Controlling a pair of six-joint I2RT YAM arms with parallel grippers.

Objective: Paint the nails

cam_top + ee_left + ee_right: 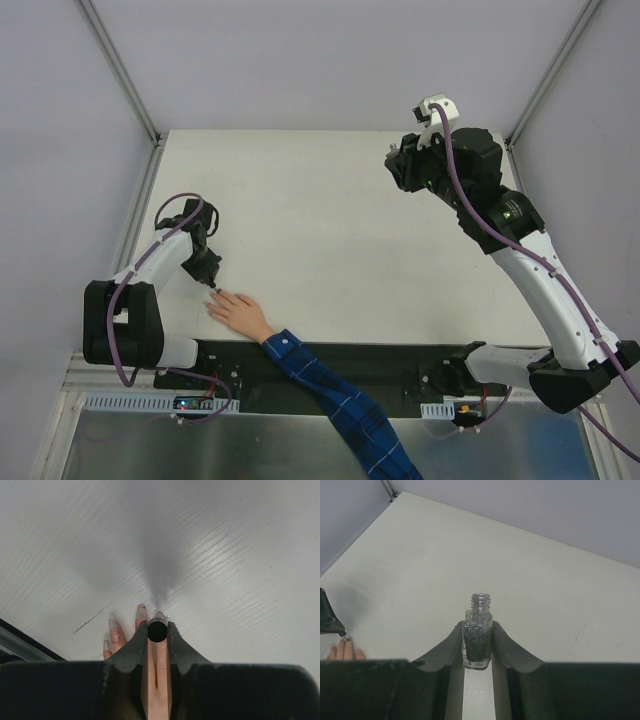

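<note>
- Top external: finds the hand [240,312] flat on the desk [330,220] near its front left edge, fingers spread, with the blue plaid sleeve [330,395] trailing toward the bottom of the view.
- Puts the left pincer [208,284] directly over the fingertips, pointing down, its arm folded in close to its base.
- From the left wrist, shows the left pincer [157,627] clamped on a round black brush cap [157,631] seen end-on, with a wet glint of the brush tip [160,614] just beyond it, beside the nails [141,611].
- Reads as painting under way, with the brush at a nail; cannot tell whether tip and nail touch.
- Leaves the count of coated nails unclear: three nails visible left of the pincer, pinkish and faintly glossy, too small to call painted or bare; other fingers hidden under the pincer.
- From the right wrist, shows the right pincer [478,630] clamped on the small bottle [477,625], upright, neck uncapped, dark glittery polish inside.
- Appears to hold that bottle raised at the far right of the desk, well apart from the hand, with the arm stretched up and forward.
- Likely leaves plenty to do: coating each nail, then returning the brush to the bottle.
</note>
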